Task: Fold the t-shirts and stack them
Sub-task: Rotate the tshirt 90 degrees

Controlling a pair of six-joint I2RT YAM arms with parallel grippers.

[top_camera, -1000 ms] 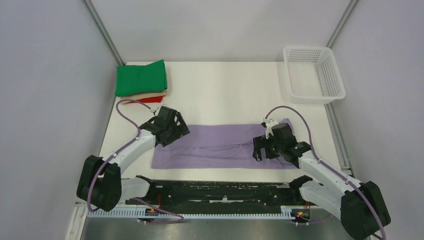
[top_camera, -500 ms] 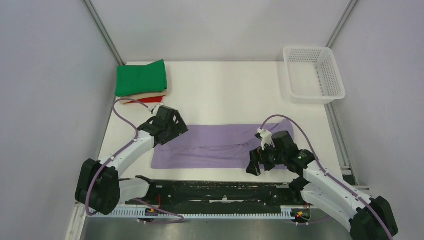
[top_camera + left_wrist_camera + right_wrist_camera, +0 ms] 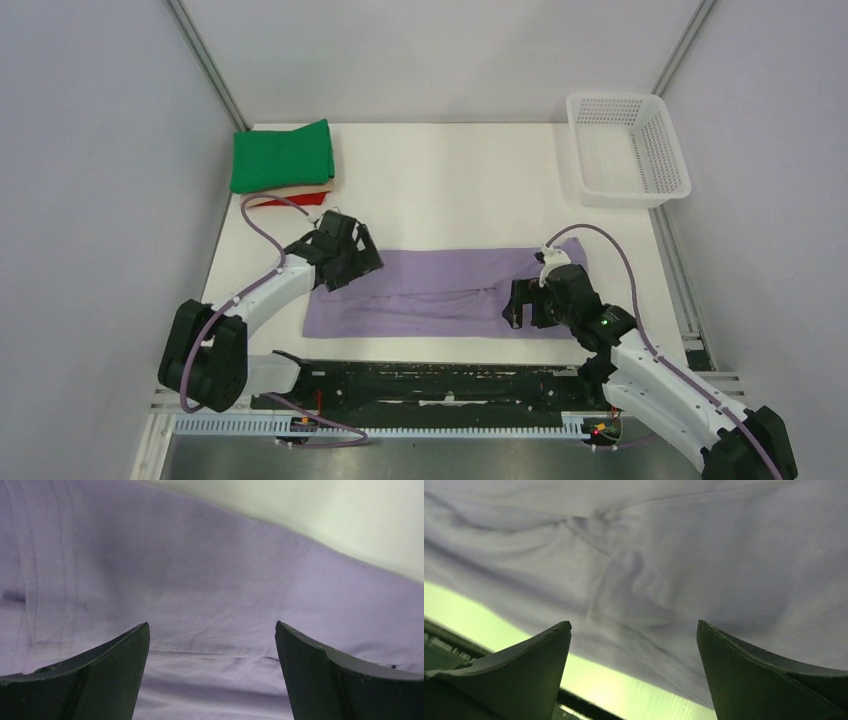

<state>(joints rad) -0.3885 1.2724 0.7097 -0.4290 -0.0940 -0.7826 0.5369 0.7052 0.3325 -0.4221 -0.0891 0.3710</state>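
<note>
Open tool fingers over lavender shirt, stitched hem left

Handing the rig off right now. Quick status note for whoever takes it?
Left pincer: open, empty, over the lavender shirt's left end.
Right pincer: open, empty, over its near right edge.
Done: green shirt folded atop beige shirt and red shirt, far left corner.
To do: lavender shirt lies in a long strip, not yet folded short or stacked.
</note>
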